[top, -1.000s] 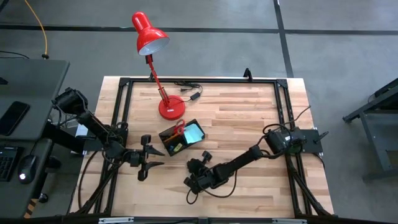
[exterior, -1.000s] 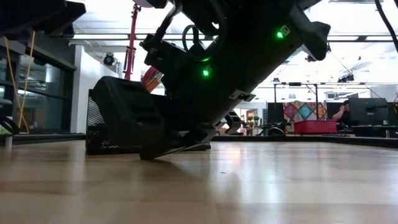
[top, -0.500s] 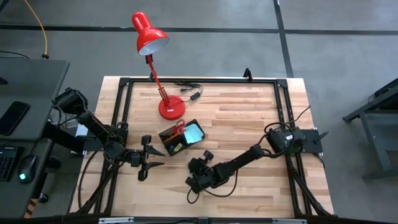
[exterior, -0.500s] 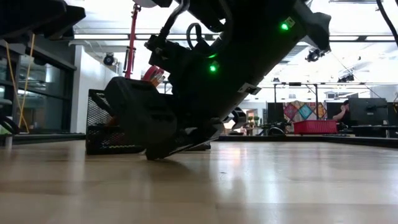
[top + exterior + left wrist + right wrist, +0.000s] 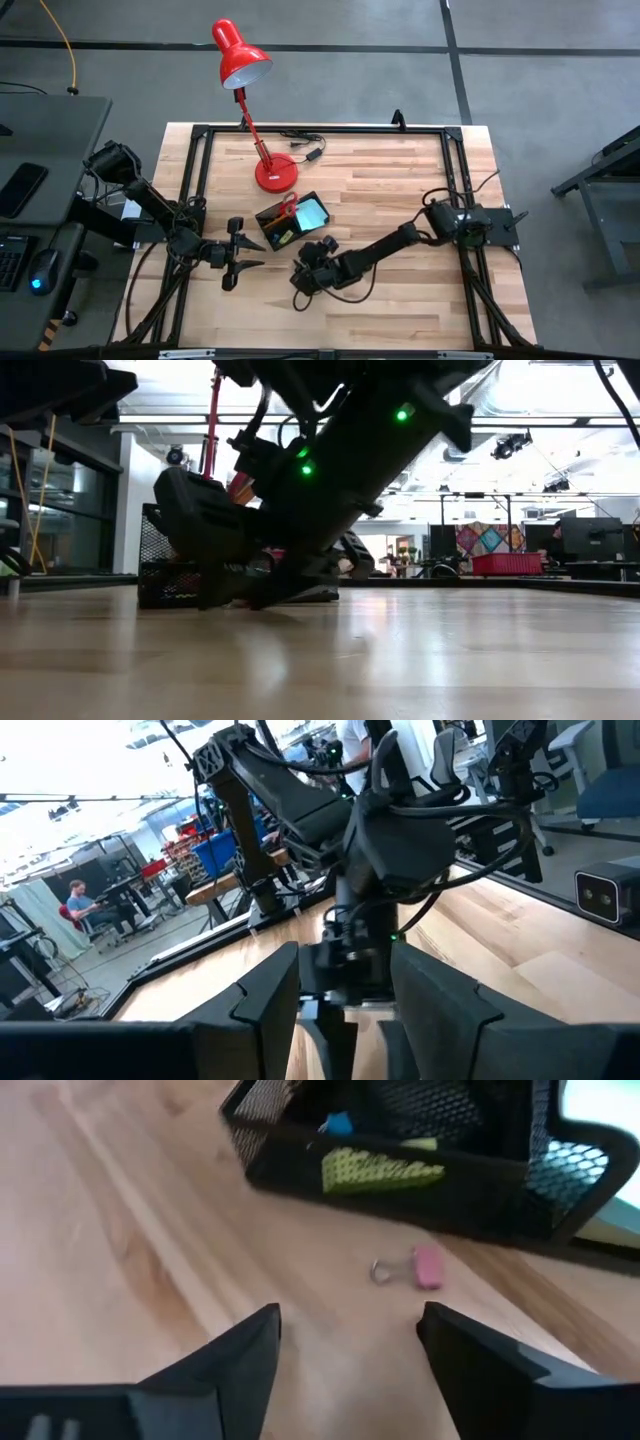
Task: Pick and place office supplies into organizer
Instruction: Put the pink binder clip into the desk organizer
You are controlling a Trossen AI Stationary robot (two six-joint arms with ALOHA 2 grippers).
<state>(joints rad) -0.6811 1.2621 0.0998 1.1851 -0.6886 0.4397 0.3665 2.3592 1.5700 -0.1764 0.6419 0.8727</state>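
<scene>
The black mesh organizer stands at mid-table and holds red-handled scissors, a teal sticky-note pad and a yellow piece. In the right wrist view its near wall shows a yellow-green piece through the mesh. A small pink binder clip lies flat on the table just before that wall. My right gripper is open and low over the table, its fingers short of the clip. My left gripper is open and empty, left of the organizer.
A red desk lamp stands on its round base behind the organizer, with a black cable and plug beside it. A black frame runs round the table. Bare wood lies to the right.
My right gripper has moved toward the table's far edge, closer to the organizer's near side, staying low over the table.
</scene>
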